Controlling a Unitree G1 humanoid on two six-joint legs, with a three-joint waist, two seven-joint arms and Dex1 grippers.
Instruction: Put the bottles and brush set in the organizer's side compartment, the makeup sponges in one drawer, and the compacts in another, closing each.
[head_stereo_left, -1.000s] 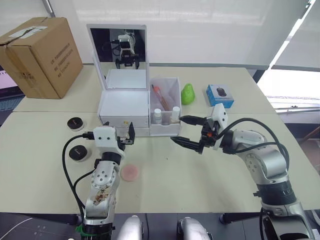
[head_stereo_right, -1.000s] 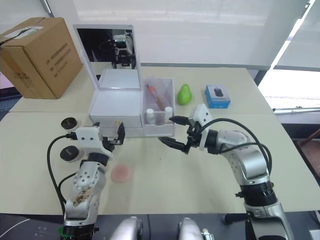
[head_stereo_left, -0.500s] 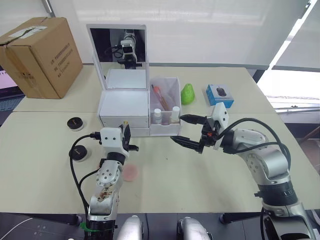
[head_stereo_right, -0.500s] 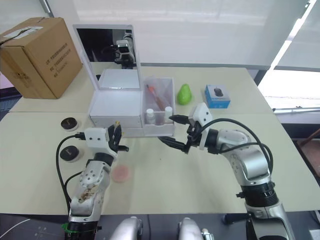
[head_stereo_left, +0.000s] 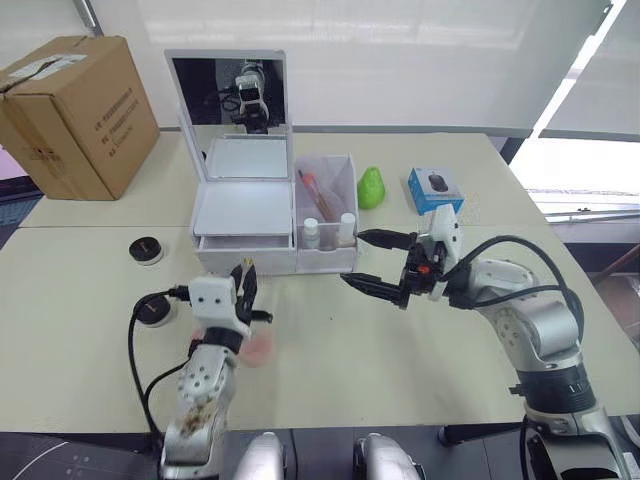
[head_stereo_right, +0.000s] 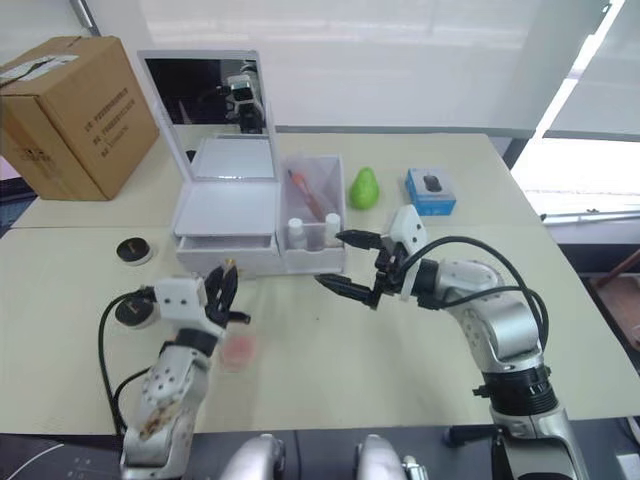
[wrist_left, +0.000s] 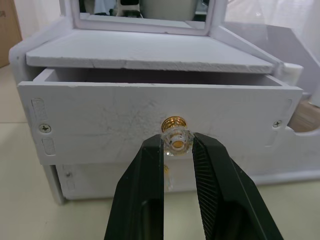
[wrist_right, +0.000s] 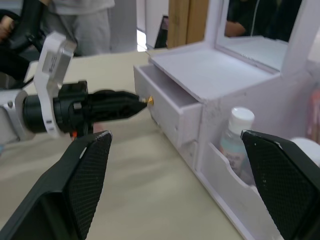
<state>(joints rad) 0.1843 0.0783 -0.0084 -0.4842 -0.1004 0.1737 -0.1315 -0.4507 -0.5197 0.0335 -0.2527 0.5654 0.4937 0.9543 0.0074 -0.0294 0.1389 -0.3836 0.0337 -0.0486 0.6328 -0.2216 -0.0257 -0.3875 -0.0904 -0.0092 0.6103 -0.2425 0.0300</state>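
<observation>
Top drawer (wrist_left: 150, 120) now out — left tool (wrist_left: 177, 150) pinching its gold knob (wrist_left: 176, 136); right tool (head_stereo_left: 378, 262) agape.

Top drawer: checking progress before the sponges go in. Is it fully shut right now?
No. The top drawer stands pulled out from the organizer, with the left end effector on its knob.

Left claw (head_stereo_left: 247, 287) at organizer (head_stereo_left: 245, 205) (upper drawer ajar).
</observation>
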